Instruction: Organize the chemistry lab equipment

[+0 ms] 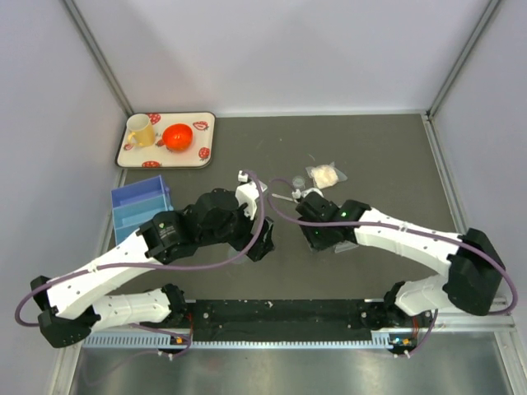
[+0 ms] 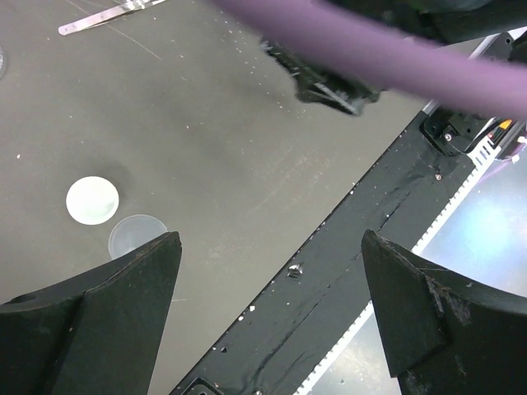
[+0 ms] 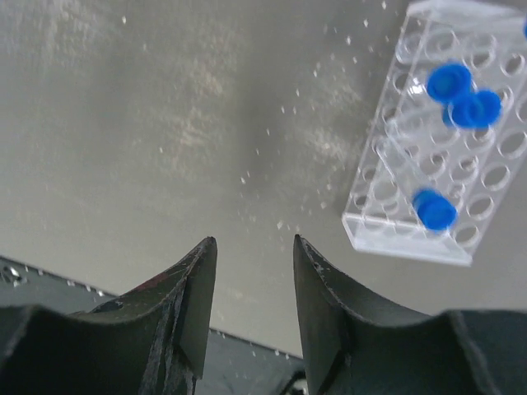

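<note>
While the left gripper (image 2: 270, 239) hangs over the dark table (image 2: 247, 148), its jaws stand spread wide, and nothing is between them or touching them. A clear cup (image 2: 136, 234) lies on the table just beside the tip of the finger on the left of the wrist view; whether they touch, I cannot tell. A white cup (image 2: 92, 200) lies just beside the clear one, on the side away from the finger. A pair of tweezers lies well ahead of this gripper. The right gripper (image 3: 255, 243) is open only partly: a narrow gap shows between its jaws, and it is empty. The rack (image 3: 387, 226) stands ahead and to the right of it, apart from the fingers, with blue-capped tubes (image 3: 449, 82) in it.
</note>
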`<state>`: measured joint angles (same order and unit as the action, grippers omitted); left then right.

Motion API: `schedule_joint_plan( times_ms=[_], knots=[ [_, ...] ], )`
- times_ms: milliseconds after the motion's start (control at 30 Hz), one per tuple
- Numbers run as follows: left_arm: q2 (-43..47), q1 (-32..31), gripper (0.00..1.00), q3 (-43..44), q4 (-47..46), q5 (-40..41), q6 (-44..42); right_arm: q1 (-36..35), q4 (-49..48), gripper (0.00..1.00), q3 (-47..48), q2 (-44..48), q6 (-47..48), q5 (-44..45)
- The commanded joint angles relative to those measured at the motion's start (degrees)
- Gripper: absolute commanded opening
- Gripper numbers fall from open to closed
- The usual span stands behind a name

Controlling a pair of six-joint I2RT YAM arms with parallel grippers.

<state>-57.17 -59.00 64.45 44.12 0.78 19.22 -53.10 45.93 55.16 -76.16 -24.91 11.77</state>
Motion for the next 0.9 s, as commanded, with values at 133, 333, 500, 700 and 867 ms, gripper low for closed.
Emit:
schedule_joint_plan(
  times_ms=[133,333,500,700,867],
  knots=[
    [1.5,0.1,0.96,-1.3,-2.7,0.8,2.0,3.4,-13.4,0.43,0.8,-9.0,-0.3,0.5],
    [0.9,0.1,0.96,-1.3,-2.8,1.1,1.3,6.4,-15.6,0.46,0.7,-13.0,-0.7,3.0],
    [0.0,0.1,0.96,-1.2,-2.7,1.3,0.8,7.8,-16.6,0.46,0.7,-15.2,-0.7,4.8],
    [-1.0,0.1,0.96,-0.8,-2.8,1.5,0.3,8.2,-16.8,0.46,1.6,-18.3,-0.7,7.6],
    [-1.1,0.1,0.96,-0.8,-2.7,1.8,-0.1,8.2,-16.5,0.46,2.2,-19.9,-0.6,10.5]
  ],
)
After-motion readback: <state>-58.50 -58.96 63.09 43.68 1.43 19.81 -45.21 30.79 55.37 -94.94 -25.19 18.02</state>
